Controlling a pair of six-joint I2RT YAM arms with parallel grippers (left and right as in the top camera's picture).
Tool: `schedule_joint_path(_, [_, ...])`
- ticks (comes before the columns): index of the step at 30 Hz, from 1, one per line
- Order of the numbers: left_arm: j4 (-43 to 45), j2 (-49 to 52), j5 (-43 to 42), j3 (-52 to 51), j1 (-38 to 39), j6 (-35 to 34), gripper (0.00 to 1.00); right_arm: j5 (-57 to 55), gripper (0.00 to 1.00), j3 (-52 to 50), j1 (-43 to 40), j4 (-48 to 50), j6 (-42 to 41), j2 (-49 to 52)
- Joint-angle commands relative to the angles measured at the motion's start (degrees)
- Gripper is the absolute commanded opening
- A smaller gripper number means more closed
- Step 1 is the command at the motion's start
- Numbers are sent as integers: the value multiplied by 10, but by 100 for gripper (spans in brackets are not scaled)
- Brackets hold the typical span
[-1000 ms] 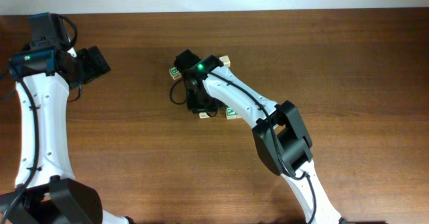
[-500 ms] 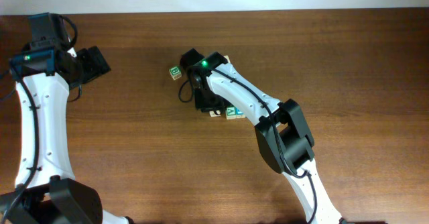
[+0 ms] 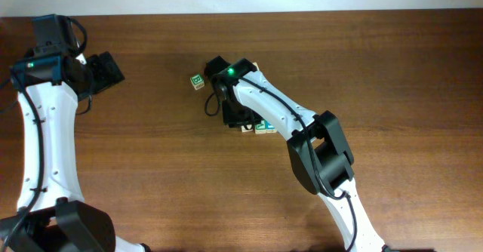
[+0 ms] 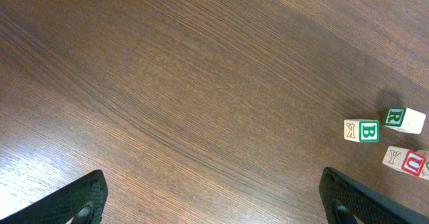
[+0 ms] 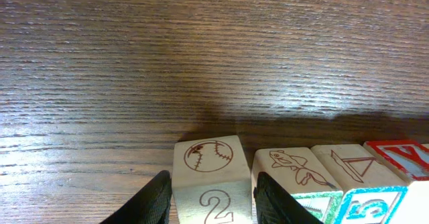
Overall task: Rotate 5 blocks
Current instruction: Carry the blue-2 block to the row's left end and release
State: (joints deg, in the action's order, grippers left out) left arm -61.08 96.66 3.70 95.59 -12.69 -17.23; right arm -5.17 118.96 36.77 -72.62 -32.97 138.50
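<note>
In the right wrist view a pale wooden block [image 5: 211, 177] with a baseball on top and a "2" on its side stands at the left end of a row. My right gripper [image 5: 213, 187] straddles it, open, with a thin gap at the right finger [image 5: 268, 197]. Beside it stand a fish-print block [image 5: 295, 167], a triangle-print block [image 5: 352, 165] and a red-lettered cube [image 5: 405, 155]. From overhead the right gripper [image 3: 235, 116] hides most of that row; three blocks [image 3: 256, 128] show at its lower edge. My left gripper [image 3: 106, 71] hovers open, far left.
A green "B" cube [image 3: 197, 81] stands alone, up and left of the right gripper. The left wrist view shows that cube [image 4: 362, 131], a green "R" cube [image 4: 404, 119] and a red "U" cube [image 4: 409, 162] at its right edge. The right arm [image 3: 317, 142] crosses the table's middle.
The right gripper has shifted a little to the right, bringing the pale "2" block up against the row. Its jaws have widened off the block. The left arm has not moved.
</note>
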Motion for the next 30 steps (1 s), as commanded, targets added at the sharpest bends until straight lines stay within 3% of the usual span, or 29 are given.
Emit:
schedule_joint_path(1, [-1,-1,8,9,-3,-8,99,-7,41,-2,-5,-1,-3,3])
schedule_joint_path(15, [-1,-1,8,9,-2,-8,99,-22,40,68,-5,-7,28,5])
schedule_joint_path(21, [-1,-1,8,9,-2,-8,99,-22,23,47,-4,23,28,7])
schedule_joint_path(30, [-1,-1,8,9,-2,-8,99,-19,21,30,-4,40,28,7])
